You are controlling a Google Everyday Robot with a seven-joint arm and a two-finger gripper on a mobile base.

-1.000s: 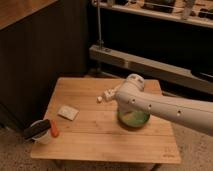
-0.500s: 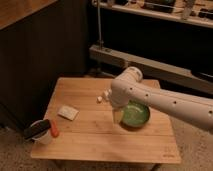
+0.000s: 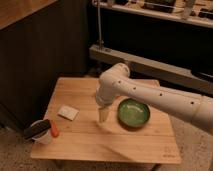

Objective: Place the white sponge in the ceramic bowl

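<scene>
The white sponge (image 3: 68, 112) lies flat on the left part of the wooden table (image 3: 125, 145). The green ceramic bowl (image 3: 133, 112) stands right of centre and looks empty. My white arm reaches in from the right, and my gripper (image 3: 103, 116) hangs well above the table between the two, close to the bowl's left rim and a short way right of the sponge. It holds nothing that I can see.
A small white cup (image 3: 41, 134) with a dark thing and an orange thing stands at the table's front left corner. A dark wall is on the left. A metal shelf rack (image 3: 150, 62) stands behind the table.
My arm has swung left across the table. The gripper moved off the bowl to its left side, uncovering the bowl. The sponge has not moved.
</scene>
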